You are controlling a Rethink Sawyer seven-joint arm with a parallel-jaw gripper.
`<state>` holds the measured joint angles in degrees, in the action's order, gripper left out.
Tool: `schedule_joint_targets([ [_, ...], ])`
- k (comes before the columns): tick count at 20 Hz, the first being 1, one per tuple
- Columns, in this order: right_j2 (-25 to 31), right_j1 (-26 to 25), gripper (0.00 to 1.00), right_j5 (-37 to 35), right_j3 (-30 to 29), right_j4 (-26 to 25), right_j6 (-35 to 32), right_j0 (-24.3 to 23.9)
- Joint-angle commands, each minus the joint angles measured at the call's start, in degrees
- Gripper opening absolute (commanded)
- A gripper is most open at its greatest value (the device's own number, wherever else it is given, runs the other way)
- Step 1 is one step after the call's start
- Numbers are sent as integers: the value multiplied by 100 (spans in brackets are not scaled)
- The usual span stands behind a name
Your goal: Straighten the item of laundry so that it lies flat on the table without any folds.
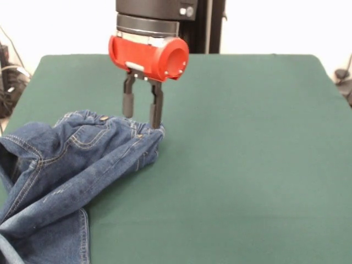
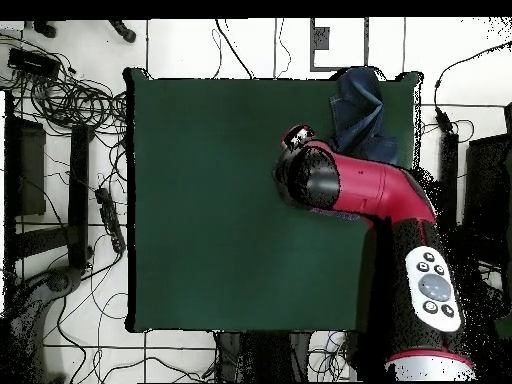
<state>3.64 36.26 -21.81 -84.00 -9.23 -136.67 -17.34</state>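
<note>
The green table (image 1: 247, 165) is far wider than the garment, and most of its top lies bare, so there is ample room to spread the cloth toward the open middle. The blue denim jeans (image 1: 71, 165) sit bunched in a heap at one corner of it in the front view, folded over themselves and running past the lower edge of the picture (the overhead view shows them near a corner, partly under the arm (image 2: 370, 190)). The gripper (image 1: 142, 113) hangs over the heap's uppermost edge with its jaws almost fully open and holding nothing; both fingertips are still above the denim. A good grasp would probably pinch only that top edge, then draw it slowly outward. Cables (image 2: 70, 100) lie on the floor, clear of the table.
</note>
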Motion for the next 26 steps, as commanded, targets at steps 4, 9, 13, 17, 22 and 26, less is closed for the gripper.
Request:
schedule_joint_targets([
  [4,241,-759,100,545,-998,448,-998,75],
  [9,426,-1161,100,776,-727,389,-665,-118],
  [13,650,-1442,100,972,-613,362,-500,-311],
  [17,1161,-1853,100,1105,-345,145,27,-771],
  [22,1388,-1982,100,984,-184,4,267,-1001],
  [26,1419,-1993,0,940,-142,-83,267,-1038],
])
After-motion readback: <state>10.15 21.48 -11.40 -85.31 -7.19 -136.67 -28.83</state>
